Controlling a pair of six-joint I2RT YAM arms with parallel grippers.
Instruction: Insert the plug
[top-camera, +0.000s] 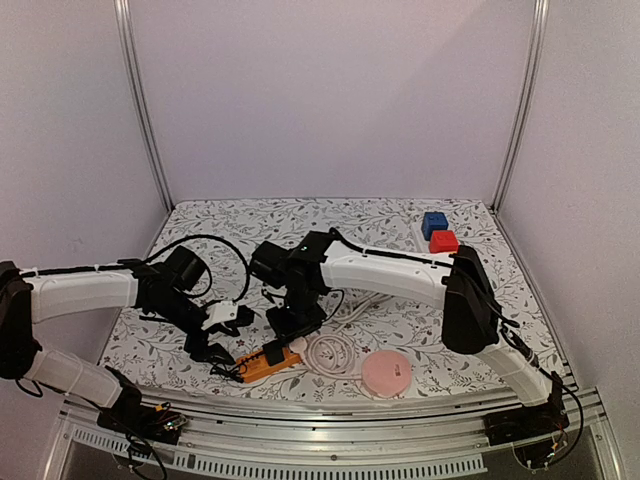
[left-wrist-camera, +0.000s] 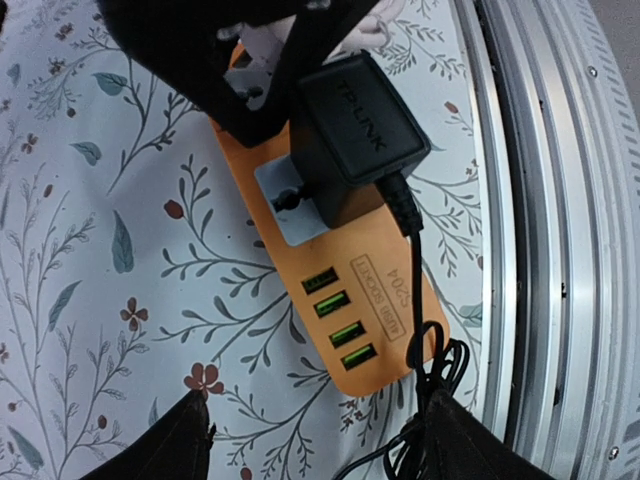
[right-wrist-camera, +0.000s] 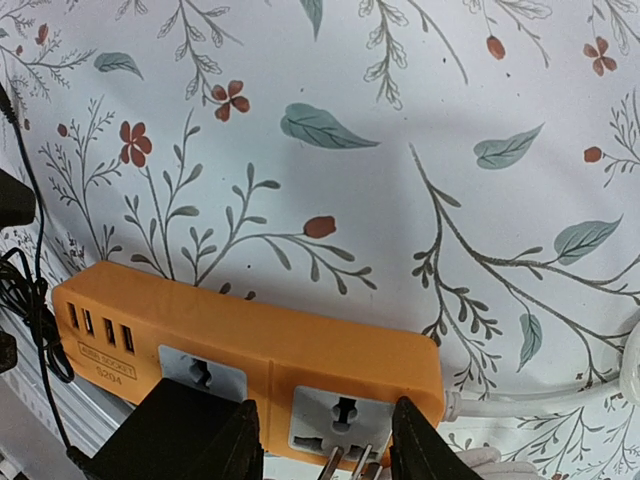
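Near the bench's (top-camera: 400, 215) front edge, left fingers (left-wrist-camera: 180, 445) stand apart over the orange power strip (left-wrist-camera: 380, 290). Right fingers (right-wrist-camera: 420, 440) flank the plug (right-wrist-camera: 335, 462); I cannot tell whether they grip it.

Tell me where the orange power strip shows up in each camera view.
Top: power strip, near edge, left of centre.
Left wrist: power strip runs diagonally through the middle.
Right wrist: power strip crosses the lower left and centre.
Shared landmark: its USB ports, clear in both wrist views.

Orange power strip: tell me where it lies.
The orange power strip lies near the table's front edge in the top view, beneath the right gripper, left of the coiled white cable.
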